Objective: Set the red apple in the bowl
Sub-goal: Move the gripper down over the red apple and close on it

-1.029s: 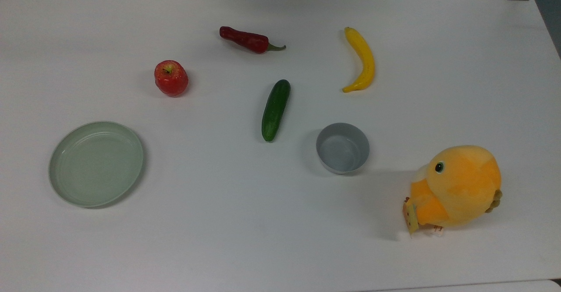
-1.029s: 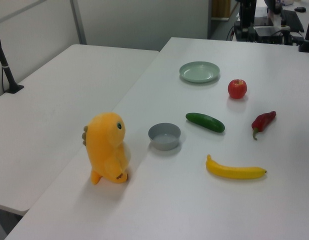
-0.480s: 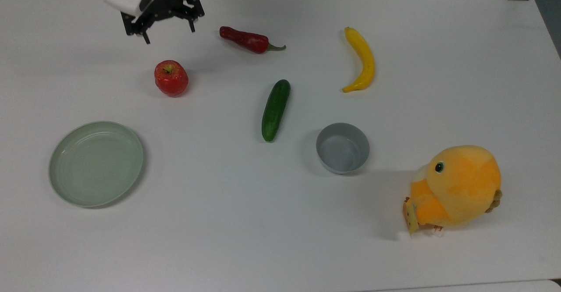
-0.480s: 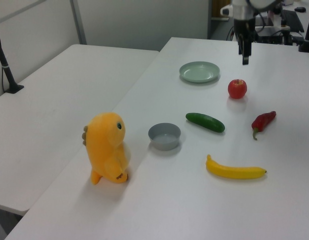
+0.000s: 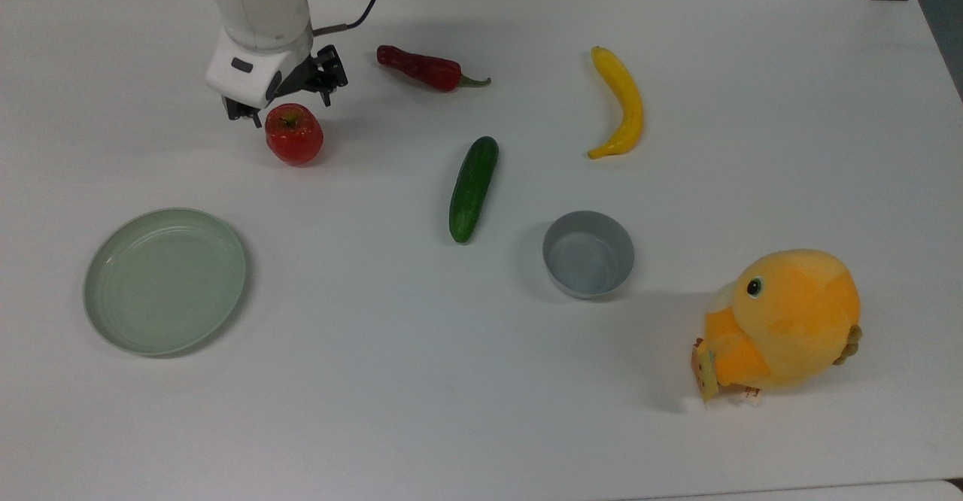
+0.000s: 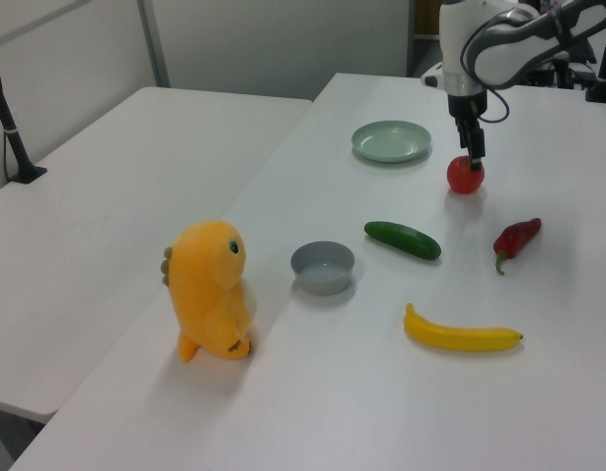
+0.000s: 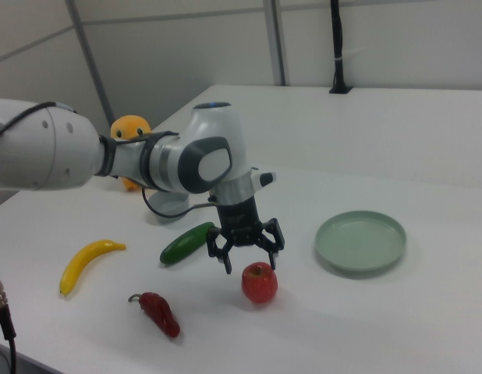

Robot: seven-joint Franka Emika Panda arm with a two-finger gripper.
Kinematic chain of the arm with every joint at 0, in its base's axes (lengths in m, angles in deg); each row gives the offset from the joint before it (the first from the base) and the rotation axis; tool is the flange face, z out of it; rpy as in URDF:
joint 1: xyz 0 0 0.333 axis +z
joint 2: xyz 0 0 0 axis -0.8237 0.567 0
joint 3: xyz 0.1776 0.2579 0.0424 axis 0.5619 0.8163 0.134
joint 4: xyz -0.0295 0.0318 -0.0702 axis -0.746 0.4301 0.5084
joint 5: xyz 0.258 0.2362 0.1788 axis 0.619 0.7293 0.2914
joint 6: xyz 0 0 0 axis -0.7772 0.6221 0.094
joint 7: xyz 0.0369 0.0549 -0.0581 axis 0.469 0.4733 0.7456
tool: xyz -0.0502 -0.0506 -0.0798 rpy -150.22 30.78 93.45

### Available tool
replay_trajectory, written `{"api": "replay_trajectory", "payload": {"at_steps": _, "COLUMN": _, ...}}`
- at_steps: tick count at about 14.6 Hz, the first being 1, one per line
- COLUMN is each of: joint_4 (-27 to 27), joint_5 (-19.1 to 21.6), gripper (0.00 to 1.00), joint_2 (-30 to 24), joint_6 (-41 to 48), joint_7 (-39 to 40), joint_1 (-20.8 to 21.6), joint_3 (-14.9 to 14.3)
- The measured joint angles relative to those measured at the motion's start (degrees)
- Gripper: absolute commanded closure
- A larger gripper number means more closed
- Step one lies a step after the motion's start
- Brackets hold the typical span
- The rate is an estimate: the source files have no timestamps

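The red apple (image 5: 293, 135) sits on the white table (image 5: 481, 411) in the upper left of the top view, stem up. The gripper (image 5: 280, 107) hangs just above it with fingers spread wide, one on each side of the apple's top in the right view (image 7: 249, 259), apart from the fruit. The bowl (image 5: 588, 253) stands right of centre in the top view, well apart from the apple. Between them lies the cucumber (image 5: 473, 188), with bare table on both sides of it. The chili pepper (image 5: 421, 68) and banana (image 5: 622, 101) lie toward the top edge, the pale-green plate (image 5: 165, 280) at lower left, and the plush chick (image 5: 782, 322) at lower right, near the bowl. Much of the lower table is bare.
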State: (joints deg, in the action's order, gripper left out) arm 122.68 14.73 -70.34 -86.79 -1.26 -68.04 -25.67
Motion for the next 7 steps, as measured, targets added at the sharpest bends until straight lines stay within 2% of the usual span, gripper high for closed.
{"api": "replay_trajectory", "payload": {"at_steps": 5, "joint_4": 0.2, "joint_5": -3.4, "gripper": 0.00, "joint_2": 3.0, "joint_6": -0.9, "joint_7": 0.0, "joint_1": 0.0, "joint_3": 0.0}}
{"api": "replay_trajectory", "payload": {"at_steps": 6, "joint_4": 0.3, "joint_5": -4.2, "gripper": 0.02, "joint_2": 3.5, "joint_6": -1.4, "joint_7": 0.0, "joint_1": 0.0, "joint_3": 0.0}}
{"api": "replay_trajectory", "payload": {"at_steps": 7, "joint_4": 0.4, "joint_5": -4.7, "gripper": 0.14, "joint_2": 3.8, "joint_6": -1.9, "joint_7": 0.0, "joint_1": -0.1, "joint_3": 0.0}}
